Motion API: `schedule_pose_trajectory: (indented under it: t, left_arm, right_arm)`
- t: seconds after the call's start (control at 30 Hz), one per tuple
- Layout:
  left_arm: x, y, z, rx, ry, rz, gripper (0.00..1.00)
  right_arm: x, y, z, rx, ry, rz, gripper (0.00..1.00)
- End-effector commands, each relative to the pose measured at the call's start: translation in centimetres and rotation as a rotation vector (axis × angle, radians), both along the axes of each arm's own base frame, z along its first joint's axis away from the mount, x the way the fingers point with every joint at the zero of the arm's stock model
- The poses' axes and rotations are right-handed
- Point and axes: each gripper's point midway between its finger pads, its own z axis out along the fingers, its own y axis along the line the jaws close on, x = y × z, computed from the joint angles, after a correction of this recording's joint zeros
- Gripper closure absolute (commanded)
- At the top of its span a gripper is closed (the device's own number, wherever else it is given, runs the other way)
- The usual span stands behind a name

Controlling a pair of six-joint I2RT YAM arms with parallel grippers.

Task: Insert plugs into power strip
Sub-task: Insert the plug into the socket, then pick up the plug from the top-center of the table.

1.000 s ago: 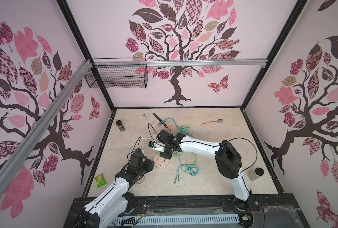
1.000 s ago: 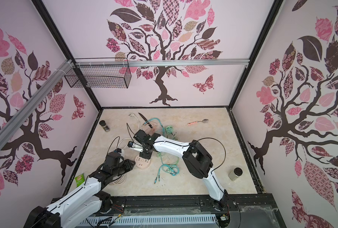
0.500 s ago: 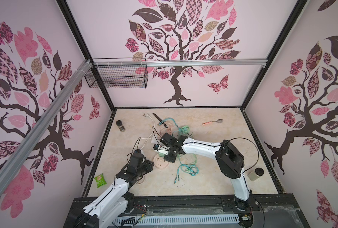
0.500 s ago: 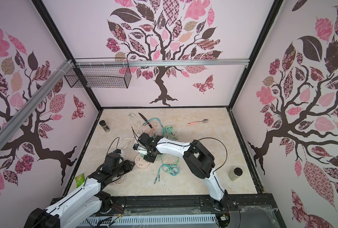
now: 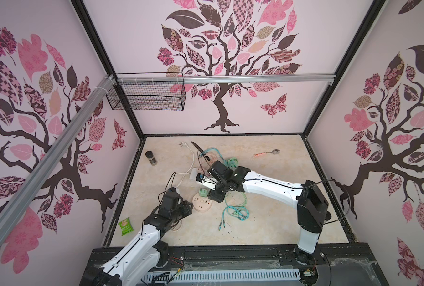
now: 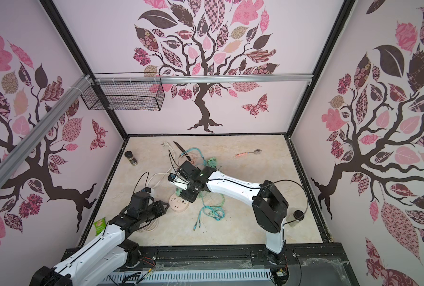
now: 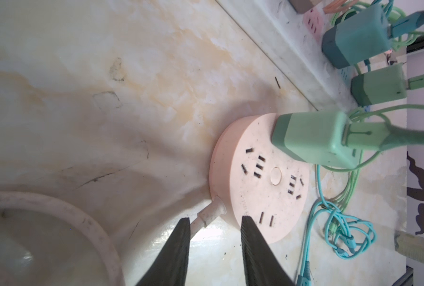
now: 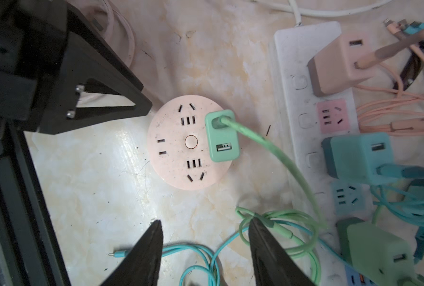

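Note:
The white power strip (image 8: 294,81) carries a peach plug (image 8: 335,66), a teal plug (image 8: 357,156) and a mint green plug (image 8: 377,250); a pink and a blue socket face show bare. Another mint plug (image 8: 222,136) stands in a round pink socket hub (image 8: 178,148). My right gripper (image 8: 204,222) hangs open over loose cables beside the hub, holding nothing. My left gripper (image 7: 215,219) is open at the hub's (image 7: 258,178) edge, its jaws either side of the hub's cord stub. Both top views show the two grippers (image 5: 188,206) (image 6: 190,195) flanking the hub.
A spice jar (image 5: 151,158), a knife (image 5: 198,148) and a spoon (image 5: 268,153) lie toward the back. A green snack packet (image 5: 126,225) sits near the left wall. Teal and mint cables (image 5: 235,213) tangle near the hub. A jar (image 6: 295,218) stands at the right.
My right gripper has lifted up off the hub and moved away to the right, and its jaws have widened. The left jaws have parted slightly; that arm stayed put.

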Motion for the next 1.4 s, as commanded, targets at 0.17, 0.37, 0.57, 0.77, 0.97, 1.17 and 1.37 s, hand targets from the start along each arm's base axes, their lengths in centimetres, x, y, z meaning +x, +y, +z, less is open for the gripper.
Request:
schedule_pose_trajectory:
  t: [0.17, 0.37, 0.57, 0.77, 0.97, 1.17, 1.37]
  left_arm:
    - [1.4, 0.2, 4.6, 0.012, -0.083, 0.009, 0.55]
    - [1.5, 0.1, 6.6, 0.002, -0.114, 0.001, 0.52]
    - [1.2, 0.1, 8.6, 0.009, -0.141, -0.02, 0.49]
    - [0.8, 0.2, 10.4, 0.01, -0.172, -0.035, 0.47]
    - [0.5, 0.2, 10.8, 0.002, -0.179, -0.041, 0.46]
    - [0.5, 0.2, 11.0, -0.001, -0.185, -0.041, 0.46]
    - [0.6, 0.1, 10.8, -0.001, -0.183, -0.041, 0.46]
  right_arm:
    - [2.3, -6.1, 7.0, 0.289, 0.013, -0.184, 0.4]
    - [9.6, -13.4, 8.9, 0.377, -0.15, -0.507, 0.4]
    - [17.0, -20.1, 6.6, 0.405, -0.164, -0.784, 0.46]
    - [22.3, -22.3, 0.4, 0.23, -0.121, -0.876, 0.47]
    - [24.7, -21.4, -4.0, 0.159, -0.068, -0.853, 0.45]
    - [25.2, -20.3, -6.2, 0.144, -0.004, -0.809, 0.44]
    - [24.1, -18.5, -7.8, 0.167, 0.082, -0.738, 0.44]
